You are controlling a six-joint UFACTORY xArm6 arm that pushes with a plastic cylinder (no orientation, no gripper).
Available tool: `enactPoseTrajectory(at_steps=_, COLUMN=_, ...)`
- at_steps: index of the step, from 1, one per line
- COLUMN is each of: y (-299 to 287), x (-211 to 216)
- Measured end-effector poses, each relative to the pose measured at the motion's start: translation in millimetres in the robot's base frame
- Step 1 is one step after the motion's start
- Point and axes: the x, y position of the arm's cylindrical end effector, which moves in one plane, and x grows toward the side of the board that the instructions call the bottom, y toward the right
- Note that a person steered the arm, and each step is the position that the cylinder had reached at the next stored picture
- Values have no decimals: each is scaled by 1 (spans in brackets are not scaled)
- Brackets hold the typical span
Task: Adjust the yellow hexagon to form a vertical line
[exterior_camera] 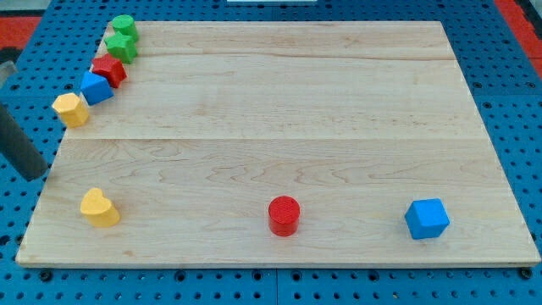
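Eight blocks sit on the wooden board: two green, two red, two blue, two yellow; five run in a slanted chain along the upper left edge, touching or nearly so: green cylinder, green star, red block, blue block, then the yellow hexagon lowest and furthest left, at the board's very edge; along the bottom lie a yellow heart, a red cylinder and a blue cube, well apart; my rod enters at the view's left, off the board; my tip holds nothing and rests below and left of the hexagon, near but not touching.
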Motion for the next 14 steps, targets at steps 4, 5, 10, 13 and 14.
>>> enactPoseTrajectory(at_steps=4, y=-3, x=-74)
enactPoseTrajectory(at_steps=5, y=-3, x=-74)
enactPoseTrajectory(at_steps=10, y=1, x=-18)
enactPoseTrajectory(at_steps=13, y=-3, x=-75)
enactPoseTrajectory(at_steps=14, y=-3, x=-81)
